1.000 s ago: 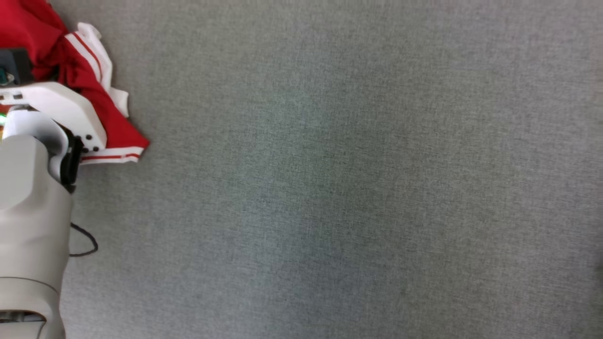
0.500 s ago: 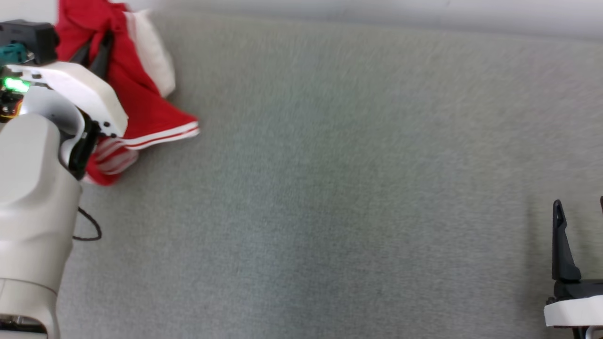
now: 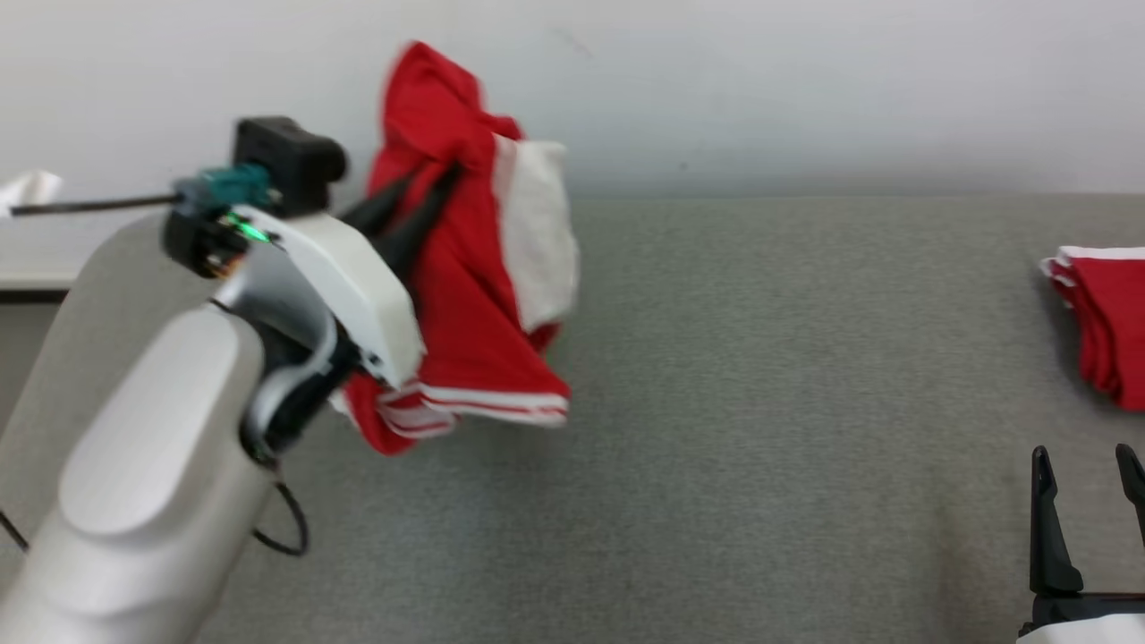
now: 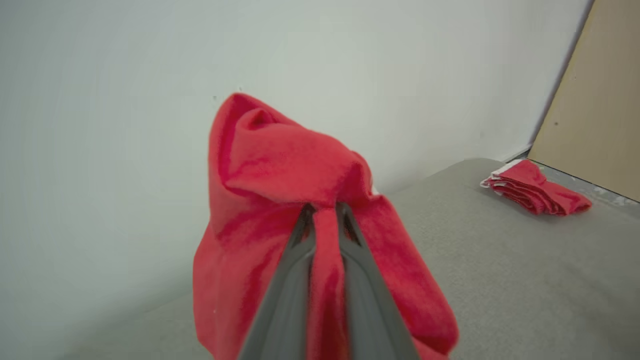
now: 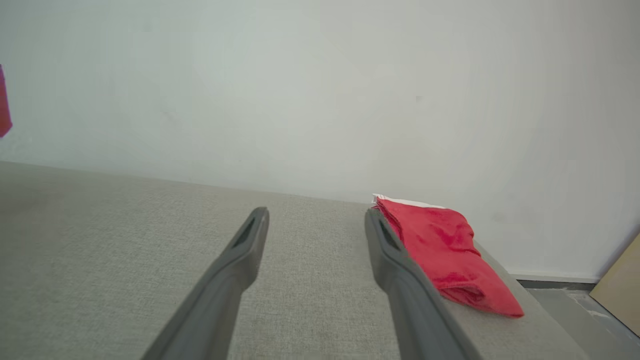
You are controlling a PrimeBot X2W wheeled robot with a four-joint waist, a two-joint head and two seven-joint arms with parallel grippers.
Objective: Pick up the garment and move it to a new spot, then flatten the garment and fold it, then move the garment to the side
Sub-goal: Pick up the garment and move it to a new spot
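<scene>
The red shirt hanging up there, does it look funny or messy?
The red garment with white striped trim hangs bunched from the left gripper, pinched by one fold above the grey fabric table. Nothing looks torn. The folded red pile at the right lies neat.

No writing legible anywhere, no labels, brand marks, numbers or signs, plain red garment [image 3: 465, 295] with white stripes, plain folded red stack [image 3: 1105, 322], bare grey surface [image 3: 760, 402], blank pale wall [image 3: 805, 89]
</scene>
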